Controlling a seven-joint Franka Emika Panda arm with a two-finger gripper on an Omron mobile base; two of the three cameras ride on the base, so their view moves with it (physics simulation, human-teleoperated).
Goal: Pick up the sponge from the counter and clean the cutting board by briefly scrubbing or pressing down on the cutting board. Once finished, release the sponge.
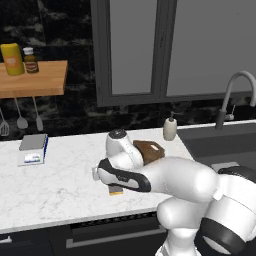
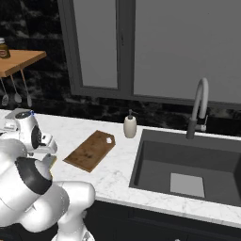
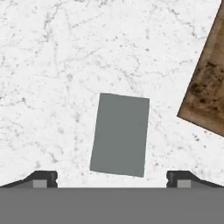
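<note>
Directly below the end effector [image 3: 111,177], whose fingertips [image 3: 43,177] stand wide apart and clamp nothing, the sponge [image 3: 120,134] lies flat on the white marble counter [image 3: 65,65], grey scrub side up. It is clear of both fingertips. Off to one side, the brown cutting board [image 3: 208,92] rests on the counter, near the sponge but apart from it.

The white arm bends low and forward from its base, wrist turned downward. Its gripper [image 3: 112,178] points straight down, jaws spread wide apart and holding nothing.
</note>
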